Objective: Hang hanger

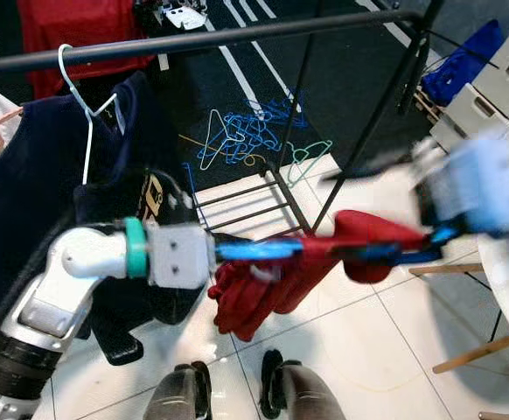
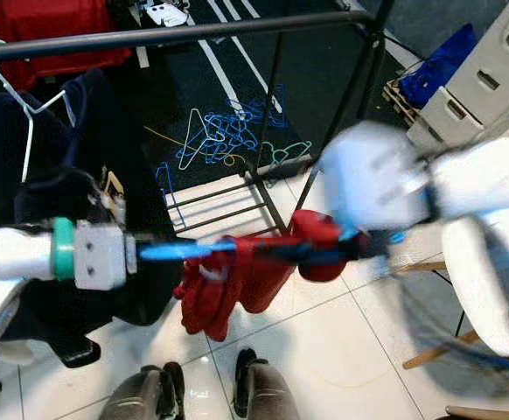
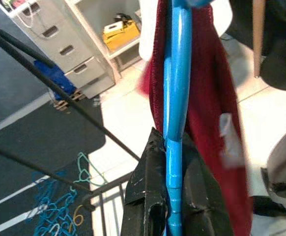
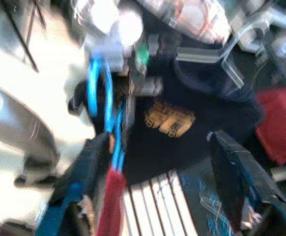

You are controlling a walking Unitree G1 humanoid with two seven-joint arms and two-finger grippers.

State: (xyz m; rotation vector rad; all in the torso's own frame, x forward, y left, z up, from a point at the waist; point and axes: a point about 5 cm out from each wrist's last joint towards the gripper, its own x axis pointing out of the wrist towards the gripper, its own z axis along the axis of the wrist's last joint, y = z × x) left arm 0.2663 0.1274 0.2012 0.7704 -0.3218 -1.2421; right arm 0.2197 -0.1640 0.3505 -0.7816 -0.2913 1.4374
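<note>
You see white tile floor under a black rack. Your left gripper clamps the blue hanger carrying red cloth; your right gripper gapes wide, blurred.

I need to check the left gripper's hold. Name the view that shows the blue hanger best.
Left wrist view: the blue hanger is sharp, clamped between the left gripper fingers, red garment draped over it. Both eye views show it sideways; right wrist view is blurred.

This looks like a laundry corner in a workroom. A black clothes rack holds shirts. Spare hangers lie on the dark carpet, beside grey drawers.
</note>
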